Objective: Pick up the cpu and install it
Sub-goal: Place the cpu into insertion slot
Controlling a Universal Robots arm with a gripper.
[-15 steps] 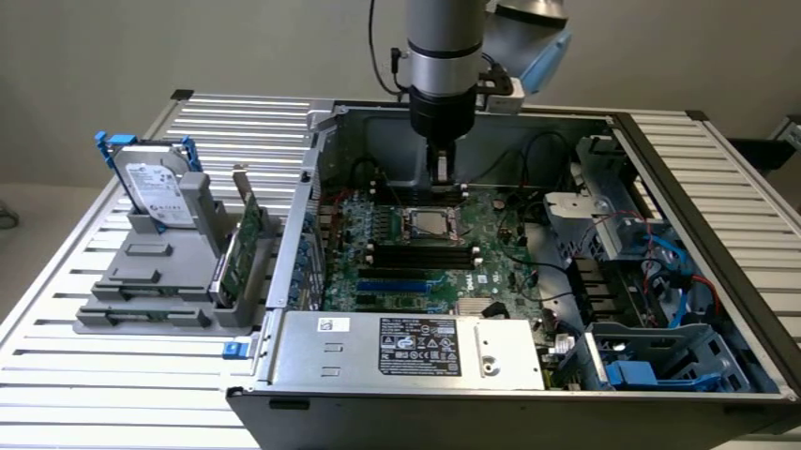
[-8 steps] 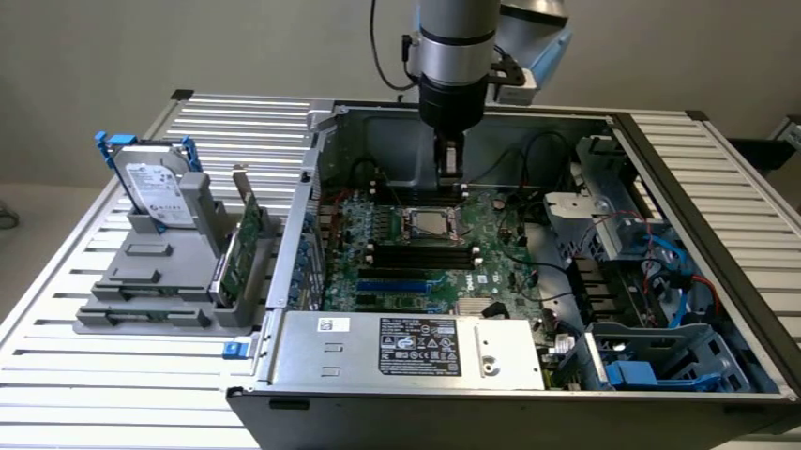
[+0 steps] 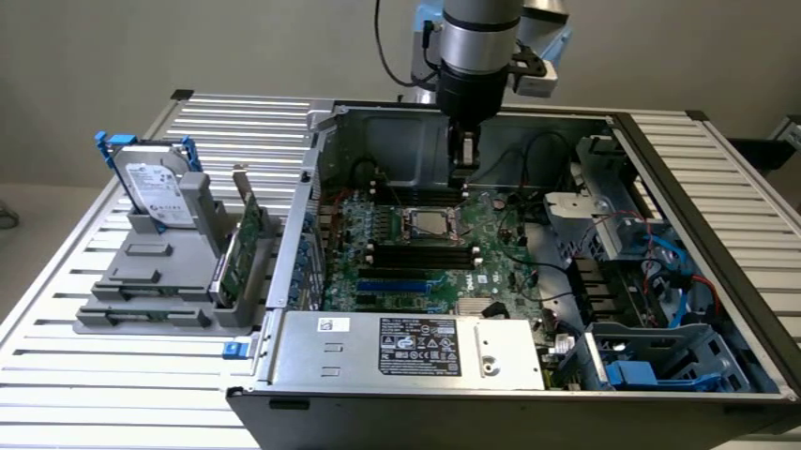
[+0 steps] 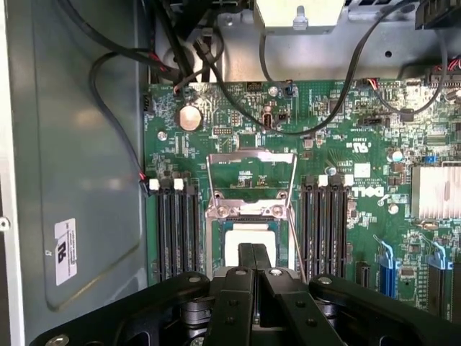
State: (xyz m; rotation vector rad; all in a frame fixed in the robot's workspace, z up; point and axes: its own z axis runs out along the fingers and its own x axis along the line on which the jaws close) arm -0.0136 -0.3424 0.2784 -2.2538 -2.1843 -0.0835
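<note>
The cpu [image 3: 423,225] is a small silver-beige square lying flat in the motherboard socket, inside the open computer case [image 3: 313,169]. In the wrist view the cpu [image 4: 238,241] shows as a pale square in the socket, with the socket's metal frame [image 4: 252,162] swung up behind it. My gripper [image 3: 463,183] hangs a little above the board, roughly over the socket. Its black fingers [image 4: 248,259] are pressed together in the wrist view, and my gripper [image 4: 253,249] is shut with nothing between them.
Black memory slots [image 4: 176,231] flank the socket on both sides. Black cables [image 4: 317,115] loop over the board near the rear wall. A power supply [image 3: 407,347] fills the case's near side, and a drive cage [image 3: 651,272] the exterior view's right. A hard drive [image 3: 157,192] stands in a grey holder outside.
</note>
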